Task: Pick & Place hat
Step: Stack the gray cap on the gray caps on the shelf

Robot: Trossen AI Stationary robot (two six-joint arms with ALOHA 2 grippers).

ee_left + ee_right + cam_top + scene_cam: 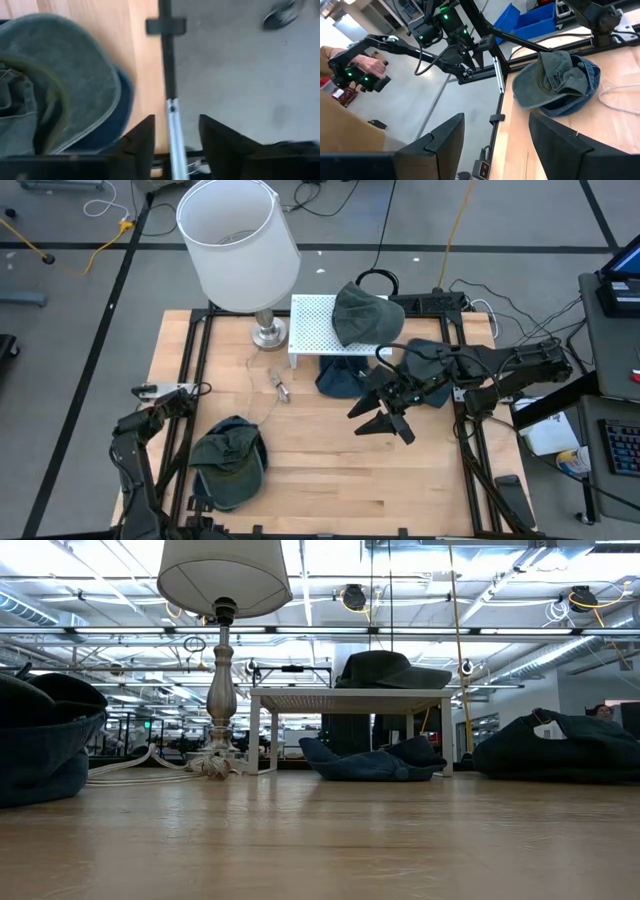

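Mid-desk, my R gripper [385, 420] hovers w/ jaws spread, empty. L gripper [172, 145] moving at desk [330, 470] front-left edge, jaws apart, beside green hat [228, 461].

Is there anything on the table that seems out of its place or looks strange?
One blue hat lies crumpled on the table under the white rack, while a green hat sits neatly on top. Another hat rests at the front left corner. Nothing looks damaged.
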